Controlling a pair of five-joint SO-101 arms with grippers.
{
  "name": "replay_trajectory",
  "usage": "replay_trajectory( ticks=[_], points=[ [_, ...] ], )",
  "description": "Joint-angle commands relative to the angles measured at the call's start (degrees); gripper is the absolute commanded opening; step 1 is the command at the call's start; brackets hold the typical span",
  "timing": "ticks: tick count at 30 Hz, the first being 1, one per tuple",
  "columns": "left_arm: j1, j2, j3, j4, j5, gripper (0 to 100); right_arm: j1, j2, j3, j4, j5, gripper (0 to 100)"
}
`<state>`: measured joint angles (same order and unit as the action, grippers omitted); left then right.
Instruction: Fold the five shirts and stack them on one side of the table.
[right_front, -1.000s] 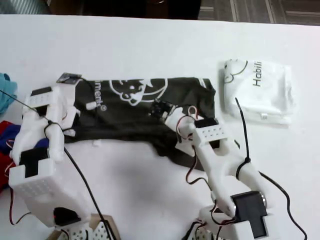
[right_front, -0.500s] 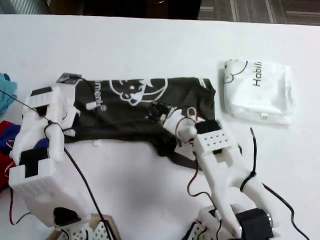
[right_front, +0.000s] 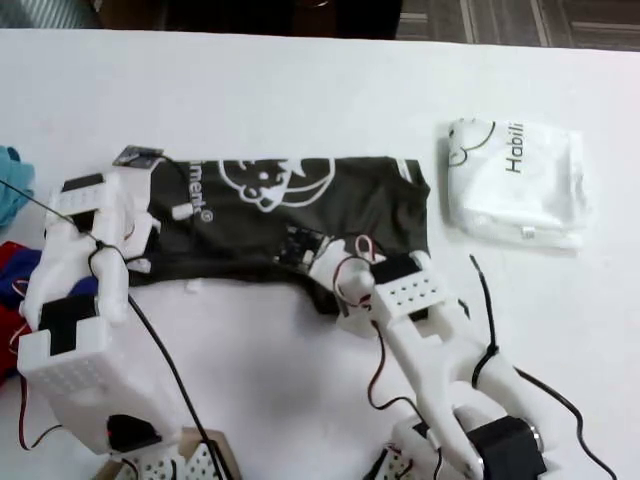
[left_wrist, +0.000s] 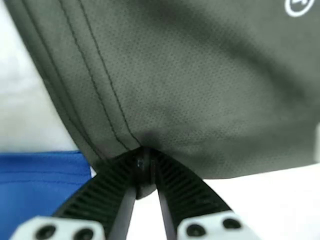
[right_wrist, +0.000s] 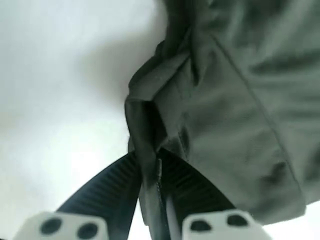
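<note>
White worktop spans the high view, with dark flooring past its far edge. Near the middle lies the dark shirt, spread fairly flat with its white print facing up, longer from side to side than from front to back. Its near edge is rumpled and drawn into a bunch where the right arm meets it.

The left pincer is closed on the dark shirt's hem at the shirt's left end, and the stitched edge runs straight into the pinched tips. Just beside that hem the blue shirt lies on the worktop. The right pincer is clamped on a thick folded ridge of the same shirt along its near edge, with the cloth bulging up between the ribbed jaws.

Well apart to the right, the white shirt sits folded into a neat packet, not touching the dark one. At the worktop's left edge a teal cloth and a red cloth poke in, partly behind the left arm.
</note>
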<state>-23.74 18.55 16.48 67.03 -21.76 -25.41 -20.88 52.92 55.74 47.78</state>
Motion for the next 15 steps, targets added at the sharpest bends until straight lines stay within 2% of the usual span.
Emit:
replay_trajectory(
  ticks=[1, 8, 12, 15],
  points=[
    [0.1, 0.5, 0.0, -2.0, -0.5, 3, -0.3, -2.0, 2.2, -3.0, -0.3, 2.8],
    [0.1, 0.5, 0.0, -2.0, -0.5, 3, -0.4, -4.3, 1.2, -0.9, -0.4, 23.2],
    [0.1, 0.5, 0.0, -2.0, -0.5, 3, -1.1, -8.3, -0.3, 6.1, -0.5, 24.1],
    [0.1, 0.5, 0.0, -2.0, -0.5, 3, -1.2, -9.3, 1.1, 7.3, -0.5, 24.1]
  ],
)
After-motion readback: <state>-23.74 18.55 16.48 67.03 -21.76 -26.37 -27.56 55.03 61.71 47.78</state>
